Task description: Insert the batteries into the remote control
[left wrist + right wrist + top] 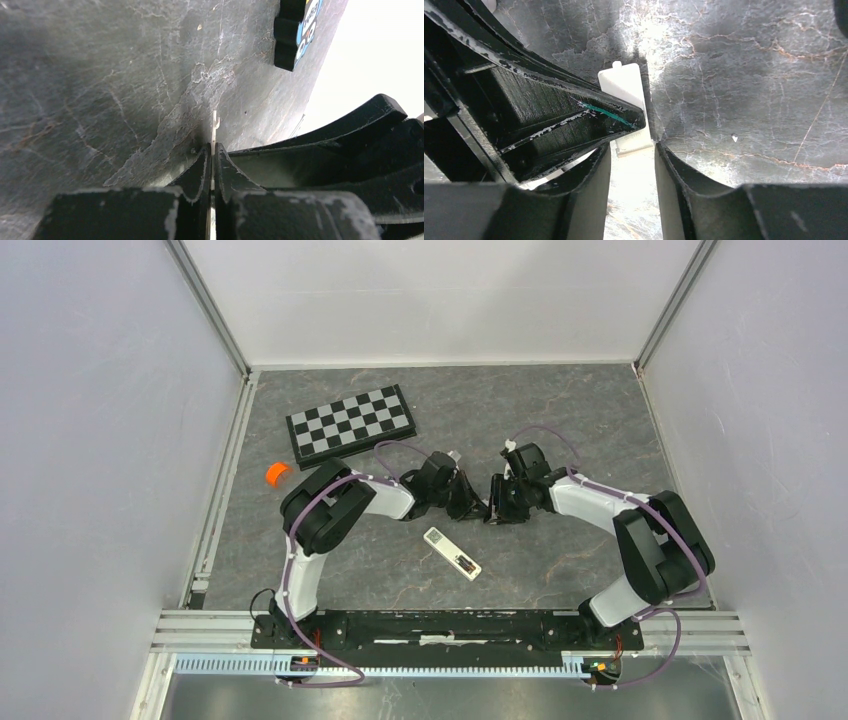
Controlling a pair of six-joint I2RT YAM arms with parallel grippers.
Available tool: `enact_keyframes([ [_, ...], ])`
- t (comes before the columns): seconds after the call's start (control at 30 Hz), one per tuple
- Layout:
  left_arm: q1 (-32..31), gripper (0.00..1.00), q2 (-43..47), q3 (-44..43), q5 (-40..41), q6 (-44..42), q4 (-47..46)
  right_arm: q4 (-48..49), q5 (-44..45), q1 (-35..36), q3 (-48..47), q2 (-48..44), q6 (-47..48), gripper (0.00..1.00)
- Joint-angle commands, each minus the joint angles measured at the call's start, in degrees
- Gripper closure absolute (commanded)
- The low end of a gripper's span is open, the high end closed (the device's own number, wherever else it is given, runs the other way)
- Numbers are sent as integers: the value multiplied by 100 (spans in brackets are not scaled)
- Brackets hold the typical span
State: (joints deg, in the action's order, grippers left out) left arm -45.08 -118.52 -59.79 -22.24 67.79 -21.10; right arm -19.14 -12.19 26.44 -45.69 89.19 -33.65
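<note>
The slim white remote control (452,552) lies diagonally on the table in front of both grippers, back up. Its recess near the lower right end looks dark with a small orange speck. I can make out dark batteries. My left gripper (476,506) (212,148) is shut on a thin white cover plate (214,125), seen edge-on and held on end against the table. In the right wrist view the same plate (621,82) shows flat and white, partly behind the left finger. My right gripper (494,512) (631,146) is open, its fingertips at either side of the plate's near end.
A black-and-white checkerboard (350,423) lies at the back left. A small orange object (277,473) sits near the left rail. A black part of my right gripper with a blue label (296,30) stands beyond the left gripper. White walls enclose the table on three sides.
</note>
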Motion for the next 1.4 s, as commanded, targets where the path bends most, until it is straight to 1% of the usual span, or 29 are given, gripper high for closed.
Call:
enact_keyframes([
  [0.0,-71,98,-29,-48,235,-350,220,250,41,15,-63,-197,229,49],
  [0.03,-58,98,15,-50,242,-366,273,257,49,11,-63,-276,382,41],
  [0.1,-38,98,195,-103,295,-431,548,335,39,10,-69,-550,840,32],
  [0.2,32,98,538,-297,408,-635,1243,814,-479,11,51,-1069,1601,26],
  [0.27,96,98,801,-402,545,-773,1660,1292,-1199,10,206,-1447,2119,24],
  [0.37,252,98,1228,-432,665,-934,2148,2104,-2440,9,471,-1944,2504,22],
  [0.47,421,98,1624,-379,690,-1080,2564,2927,-3635,24,657,-2261,2458,21],
  [0.6,582,98,2231,-297,725,-1296,3017,4005,-4811,191,801,-2595,2161,20],
  [0.67,638,98,2471,-279,707,-1347,3231,4130,-5150,414,816,-2774,2342,21],
  [0.73,682,98,2667,-255,629,-1324,3372,3855,-5309,640,755,-2910,2763,21],
  [0.83,694,98,2884,-244,415,-1191,3497,3011,-5359,947,536,-3016,3626,23],
  [0.97,694,98,3201,-198,152,-1069,3755,2305,-5136,1318,430,-3179,4596,25],
  [1.13,694,98,3716,64,24,-875,3938,2225,-4315,1507,564,-3494,5034,26],
  [1.37,696,98,4172,314,-212,-561,3943,2557,-2963,1699,843,-3767,5260,28],
])
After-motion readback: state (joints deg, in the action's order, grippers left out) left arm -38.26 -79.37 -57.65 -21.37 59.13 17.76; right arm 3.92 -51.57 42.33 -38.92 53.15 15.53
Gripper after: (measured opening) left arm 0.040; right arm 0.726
